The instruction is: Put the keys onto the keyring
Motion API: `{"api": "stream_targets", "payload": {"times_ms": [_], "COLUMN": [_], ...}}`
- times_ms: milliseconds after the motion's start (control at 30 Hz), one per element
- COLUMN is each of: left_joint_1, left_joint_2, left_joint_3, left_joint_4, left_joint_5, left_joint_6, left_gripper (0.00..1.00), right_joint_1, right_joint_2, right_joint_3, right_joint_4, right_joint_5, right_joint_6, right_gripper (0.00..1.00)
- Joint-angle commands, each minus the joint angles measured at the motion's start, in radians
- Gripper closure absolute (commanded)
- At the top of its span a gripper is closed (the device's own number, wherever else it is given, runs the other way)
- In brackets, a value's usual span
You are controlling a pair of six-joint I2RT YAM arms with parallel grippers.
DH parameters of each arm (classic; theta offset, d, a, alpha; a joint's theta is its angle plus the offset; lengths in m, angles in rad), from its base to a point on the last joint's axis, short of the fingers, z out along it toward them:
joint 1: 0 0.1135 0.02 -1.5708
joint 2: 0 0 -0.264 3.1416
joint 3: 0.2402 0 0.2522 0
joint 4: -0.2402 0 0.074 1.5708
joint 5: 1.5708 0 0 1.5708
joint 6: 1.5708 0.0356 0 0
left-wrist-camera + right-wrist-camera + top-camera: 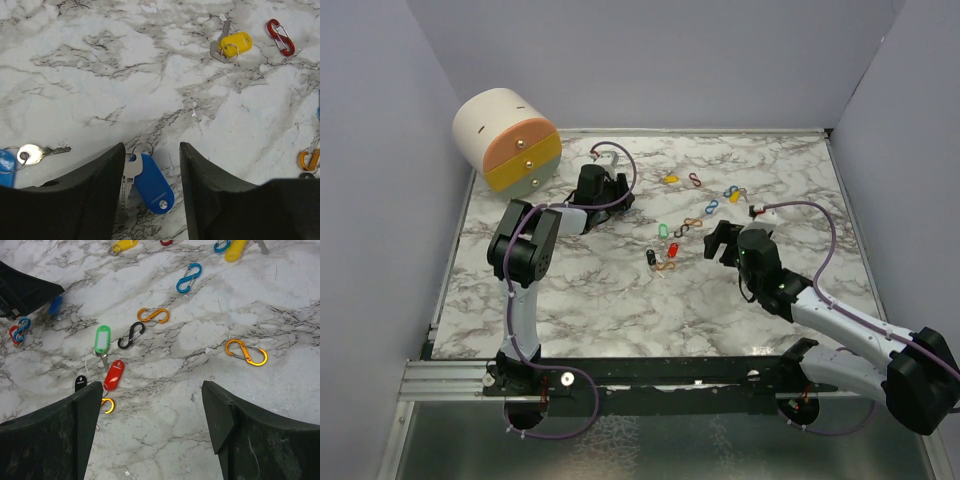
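My left gripper (pixel 151 150) is down at the marble table, jaws apart, straddling a blue key tag (pixel 152 182) joined to a silver key. The key lies against the left finger and a gap shows on the right. A second silver key (pixel 37 152) lies to the left, and a yellow-tagged key (pixel 232 44) lies further off. My right gripper (pixel 152 390) hangs wide open over bare marble. Just beyond its left finger lie the green (pixel 102 338), red (pixel 114 375) and black (pixel 80 383) tags. S-shaped clips, orange (pixel 245 352), black (pixel 131 335) and blue (pixel 189 277), are scattered around; I cannot tell which is the keyring.
A cream, orange and yellow drum (pixel 508 140) stands at the table's (pixel 600 300) back left corner. Grey walls close in three sides. More clips and tags (pixel 735 193) lie at the back right, between both grippers (pixel 620 190) (pixel 715 240).
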Motion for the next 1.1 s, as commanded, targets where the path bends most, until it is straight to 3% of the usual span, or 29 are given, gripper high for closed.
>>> {"api": "stream_targets", "payload": {"times_ms": [0,200,467,767,867,1067], "left_joint_1": [-0.002,-0.003,-0.004,-0.008,-0.011,-0.022], "left_joint_2": [0.023,0.024,0.011,-0.039,-0.064,-0.140], "left_joint_3": [0.024,0.014,0.000,-0.016,-0.027,-0.075], "left_joint_4": [0.007,0.006,0.006,0.007,0.007,0.007], "left_joint_5": [0.009,0.010,0.010,0.010,0.010,-0.035], "left_joint_6": [0.017,0.015,0.013,0.007,0.004,0.001], "left_gripper": [0.51,0.57,0.85,1.00,0.99,0.70], "right_joint_1": [-0.003,-0.003,-0.003,-0.003,-0.003,-0.003], "right_joint_2": [0.004,0.009,0.009,0.002,0.002,-0.005], "right_joint_3": [0.025,0.028,0.028,0.029,0.028,0.025], "right_joint_4": [0.034,0.035,0.035,0.034,0.032,0.031], "right_joint_5": [-0.010,-0.010,-0.013,-0.018,-0.020,-0.026], "right_joint_6": [-0.011,-0.012,-0.011,-0.008,-0.009,-0.008], "right_gripper": [0.20,0.20,0.20,0.20,0.20,0.20]}}
